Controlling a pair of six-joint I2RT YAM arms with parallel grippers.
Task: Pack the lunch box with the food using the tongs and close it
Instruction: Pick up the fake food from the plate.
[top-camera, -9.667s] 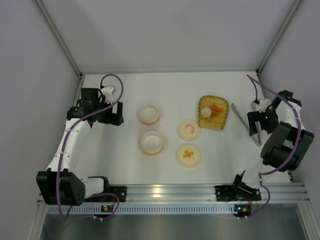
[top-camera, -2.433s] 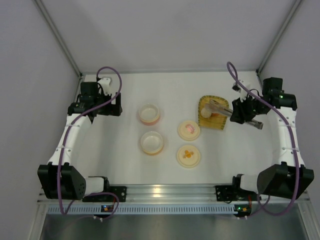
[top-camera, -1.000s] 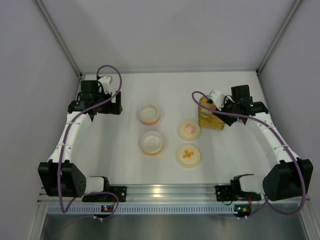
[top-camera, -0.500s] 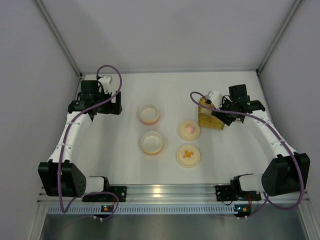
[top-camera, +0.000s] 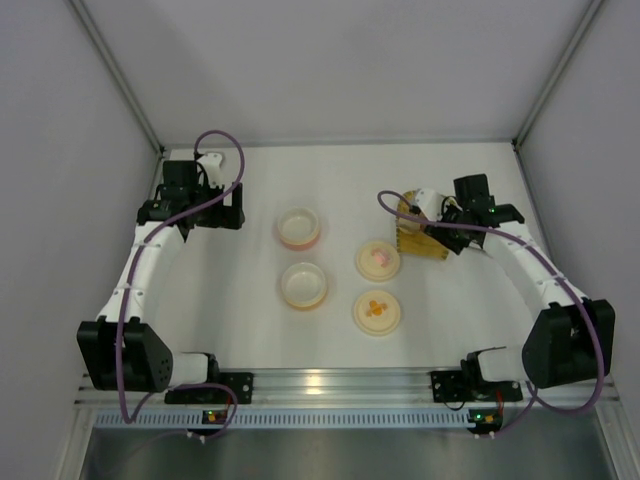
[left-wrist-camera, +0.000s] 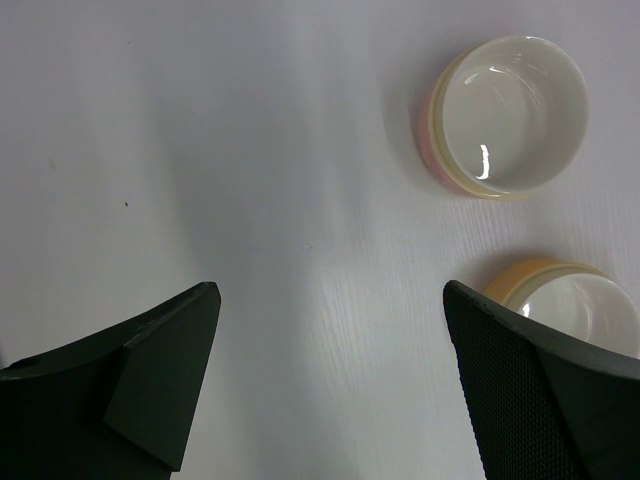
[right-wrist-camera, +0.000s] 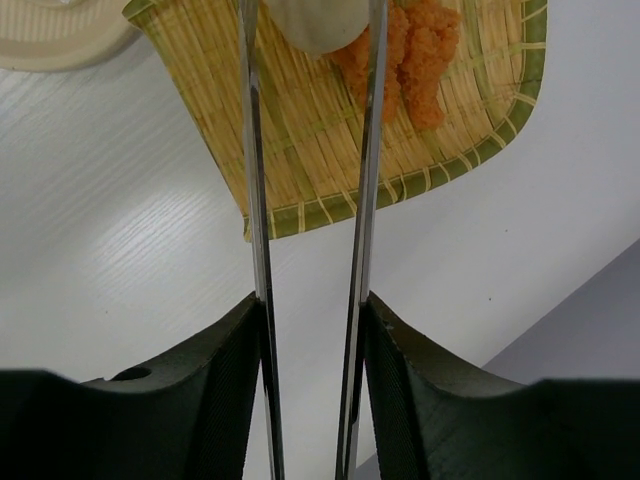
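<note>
My right gripper is shut on the tongs, one slim metal arm against each finger. The two arms reach out over the yellow woven tray, and their tips stand on either side of the pale cream ball. Orange chunks lie beside the ball on the tray. In the top view the right gripper hangs over the tray. The lunch box shows as a pink bowl and an orange bowl, both without food. My left gripper is open above bare table beside the bowls.
Two flat cream lids lie between the bowls and the tray, one with a pink mark and one with orange marks. The left wrist view shows the pink bowl and the orange bowl. Grey walls enclose the table.
The tongs, which earlier lay on the table right of the tray, are now in my right gripper. Over the last second that arm has crept a little left over the tray. The left arm is still.
</note>
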